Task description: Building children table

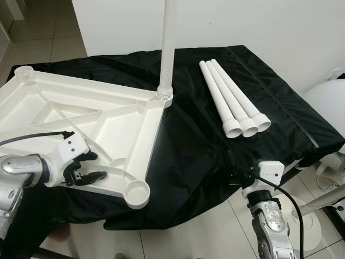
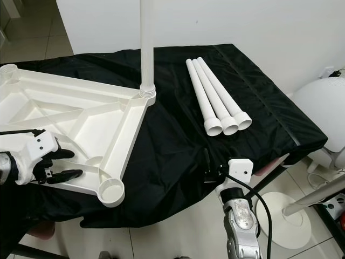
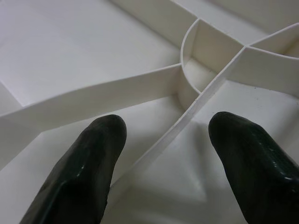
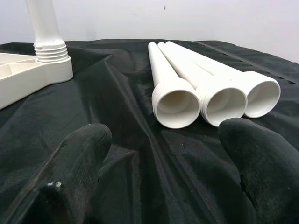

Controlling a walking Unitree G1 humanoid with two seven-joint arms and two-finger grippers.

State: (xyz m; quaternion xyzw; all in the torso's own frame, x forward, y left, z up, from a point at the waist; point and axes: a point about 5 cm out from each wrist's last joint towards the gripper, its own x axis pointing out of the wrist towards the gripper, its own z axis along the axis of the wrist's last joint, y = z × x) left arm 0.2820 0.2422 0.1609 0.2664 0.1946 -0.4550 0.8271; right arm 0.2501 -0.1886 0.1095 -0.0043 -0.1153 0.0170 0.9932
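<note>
— How many pieces do you count?

— One white tabletop (image 1: pixel 81 124), upside down on the bench (image 1: pixel 205 145) under its black cover. One leg (image 1: pixel 167 48) stands upright, screwed into the corner socket beyond my left pincer (image 1: pixel 81 168). Three loose legs (image 1: pixel 233 100) lie side by side, touching, just ahead of my right pincer (image 1: pixel 235 174), their open threaded ends facing it.

— And the pincers?

— My left pincer is spread wide over the tabletop's underside, one rib running between the fingers (image 3: pixel 81 172), holding nothing. My right one hangs at the bench's near edge, also wide open and empty.

— Anything in the way?

— Only wrinkled black cloth between my right pincer and the loose legs. A white round stand (image 2: pixel 291 216) sits on the floor to its right.
</note>
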